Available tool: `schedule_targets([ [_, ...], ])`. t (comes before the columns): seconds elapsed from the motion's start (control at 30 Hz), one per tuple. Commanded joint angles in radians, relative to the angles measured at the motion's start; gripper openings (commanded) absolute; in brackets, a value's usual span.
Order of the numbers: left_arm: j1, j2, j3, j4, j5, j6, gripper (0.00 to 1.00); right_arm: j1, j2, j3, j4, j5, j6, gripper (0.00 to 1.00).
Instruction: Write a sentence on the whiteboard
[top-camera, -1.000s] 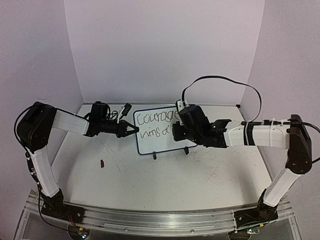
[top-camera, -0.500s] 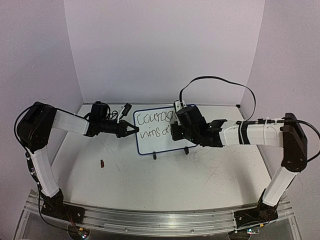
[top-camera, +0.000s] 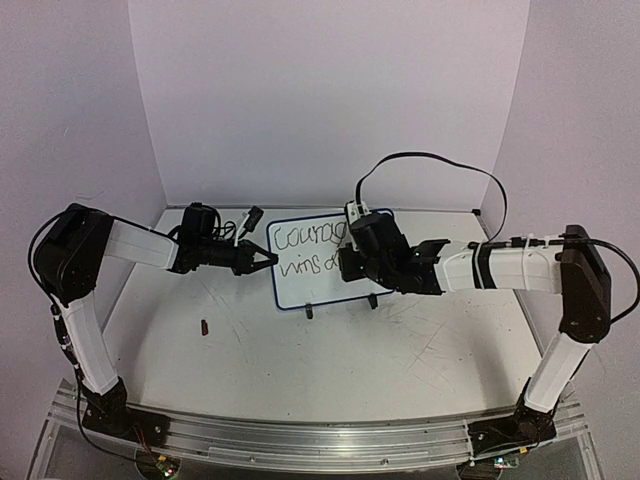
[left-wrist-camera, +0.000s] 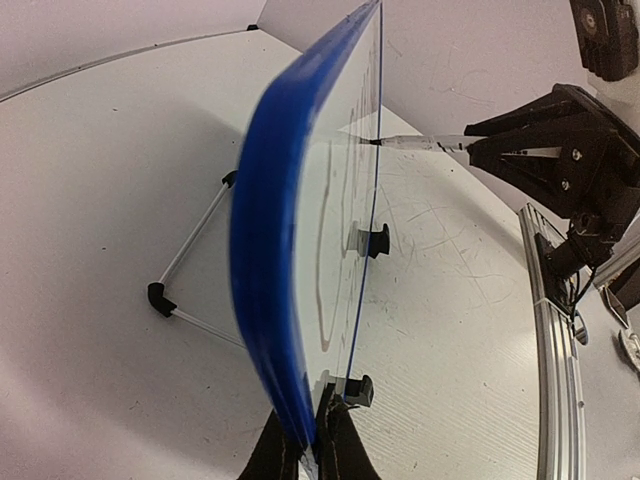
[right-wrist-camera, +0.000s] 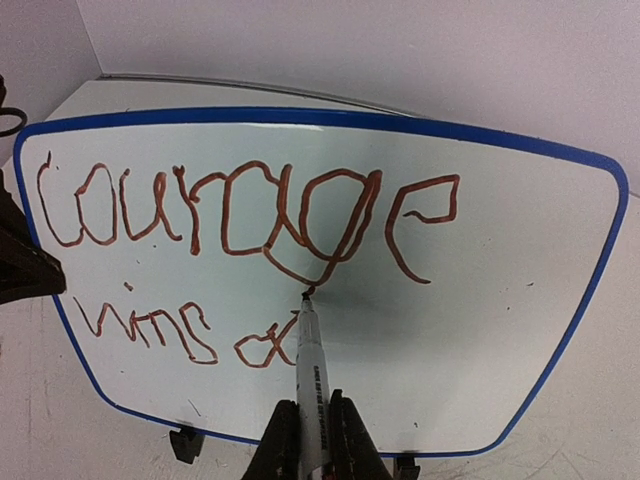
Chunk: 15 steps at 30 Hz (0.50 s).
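White, scuffed tabletop (top-camera: 330, 350) with pale lilac walls behind it. The right pincer (right-wrist-camera: 312, 440) is clenched around a marker (right-wrist-camera: 311, 390), both fingers pressed to its barrel. The marker's tip touches the whiteboard (right-wrist-camera: 500, 300) in the lower row of writing, just right of a looped letter and under the tail of the "g". The left pincer (left-wrist-camera: 310, 440) is clenched on the board's blue frame at its left edge, one finger on each face.

The whiteboard stands upright near the middle of the table towards the back, resting on two small black clip feet (right-wrist-camera: 186, 442), with a thin wire prop (left-wrist-camera: 190, 250) behind it. The sentence (right-wrist-camera: 250, 210) so far reads "Courage" across the top, with "wins" and one rounded letter beneath, in reddish-brown loopy strokes. The right half of the lower row is bare.

Well apart from the board, a small dark red object (top-camera: 204, 326) lies on the table near the left arm.
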<state>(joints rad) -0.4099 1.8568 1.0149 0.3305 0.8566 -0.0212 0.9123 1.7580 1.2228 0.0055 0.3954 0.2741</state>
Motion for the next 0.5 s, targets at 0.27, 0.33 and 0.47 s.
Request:
schedule_targets([
  [0.27,0.01,-0.007,0.022,-0.056,-0.156,0.086,0.0,0.02,-0.009,-0.017,-0.036,0.008,0.036,0.0],
  [0.33,0.011,-0.008,0.022,-0.056,-0.156,0.086,0.0,0.023,-0.006,-0.027,-0.039,0.004,0.048,0.0],
  [0.47,0.01,-0.01,0.023,-0.056,-0.156,0.086,0.0,0.03,-0.002,-0.039,-0.044,0.0,0.06,0.0],
])
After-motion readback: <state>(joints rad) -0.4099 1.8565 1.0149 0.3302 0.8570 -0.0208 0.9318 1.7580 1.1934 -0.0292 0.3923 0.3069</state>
